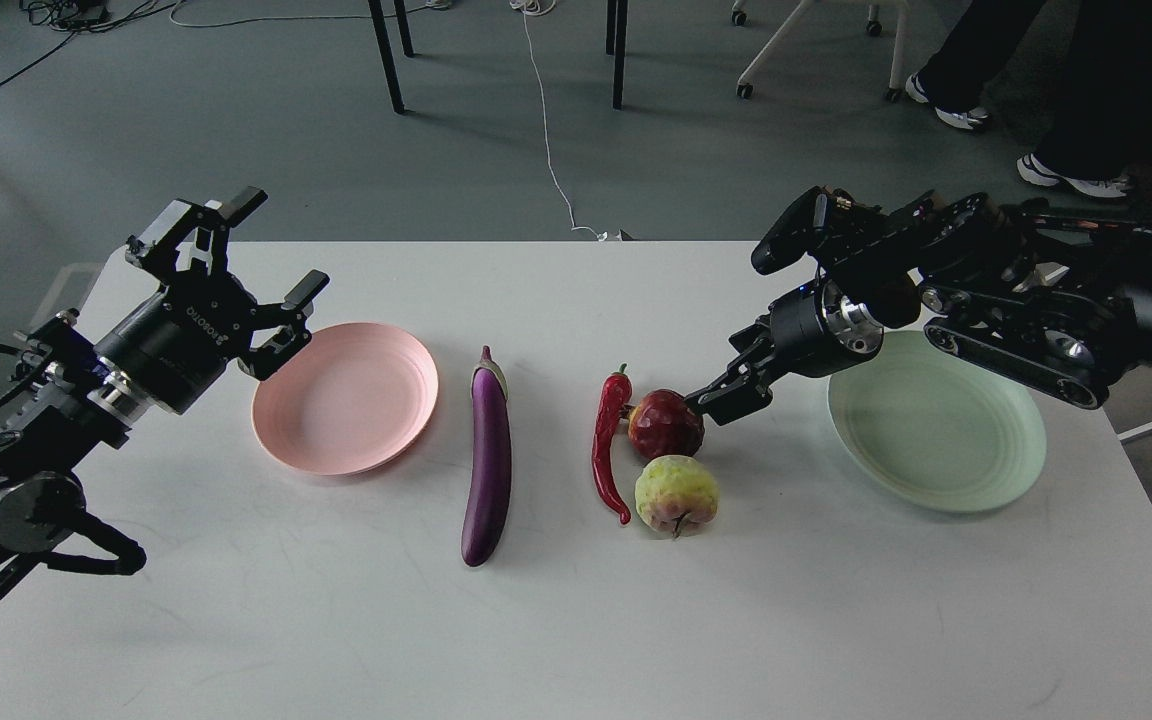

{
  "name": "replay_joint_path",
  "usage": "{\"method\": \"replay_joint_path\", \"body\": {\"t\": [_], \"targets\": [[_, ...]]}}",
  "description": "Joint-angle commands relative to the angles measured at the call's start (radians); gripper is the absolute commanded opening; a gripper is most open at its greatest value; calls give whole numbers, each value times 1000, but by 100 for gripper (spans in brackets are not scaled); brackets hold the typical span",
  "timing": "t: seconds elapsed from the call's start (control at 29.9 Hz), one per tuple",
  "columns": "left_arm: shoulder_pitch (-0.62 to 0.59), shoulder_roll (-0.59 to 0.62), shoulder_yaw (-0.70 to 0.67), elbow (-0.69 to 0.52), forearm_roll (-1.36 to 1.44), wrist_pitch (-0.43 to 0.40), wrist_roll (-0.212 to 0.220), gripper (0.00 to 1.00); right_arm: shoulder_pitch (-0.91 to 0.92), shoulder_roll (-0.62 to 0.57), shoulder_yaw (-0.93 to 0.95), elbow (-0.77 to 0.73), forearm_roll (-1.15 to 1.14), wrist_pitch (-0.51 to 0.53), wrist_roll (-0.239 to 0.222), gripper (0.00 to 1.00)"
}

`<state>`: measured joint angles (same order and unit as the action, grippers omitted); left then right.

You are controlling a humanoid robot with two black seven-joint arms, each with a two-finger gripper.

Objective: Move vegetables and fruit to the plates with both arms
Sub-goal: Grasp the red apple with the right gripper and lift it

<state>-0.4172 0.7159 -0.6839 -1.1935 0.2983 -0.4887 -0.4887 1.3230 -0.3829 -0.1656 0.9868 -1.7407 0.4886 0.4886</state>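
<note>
Here the left gripper (271, 245) hangs with its jaws spread wide and nothing between them, just beside the pink plate (346, 398); the right gripper (714, 400) reaches down to the dark red fruit (666, 424), its tip still above the fruit, though I cannot tell whether the jaws are spread or clenched; the yellow-green fruit (676, 492) sits just in front, the chili (608, 445) curves along their left, the eggplant (489, 460) lies between chili and pink plate, and the green plate (936, 425) stands bare at right on the white table (576, 620).
</note>
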Motion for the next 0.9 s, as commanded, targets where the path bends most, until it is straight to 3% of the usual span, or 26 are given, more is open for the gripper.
{"method": "replay_joint_path", "body": {"t": [0.0,0.33,0.87], "targets": [[0,4,0,0,-1,0,0,99,-13,53,0,-36,1,0,0,99],[2,11,-14,0,-4,0,0,99,-36,151,-5,-119,1,0,0,96],[3,13,-29,0,-11,0,0,99,-42,156,-37,-143,3,0,0,72]]}}
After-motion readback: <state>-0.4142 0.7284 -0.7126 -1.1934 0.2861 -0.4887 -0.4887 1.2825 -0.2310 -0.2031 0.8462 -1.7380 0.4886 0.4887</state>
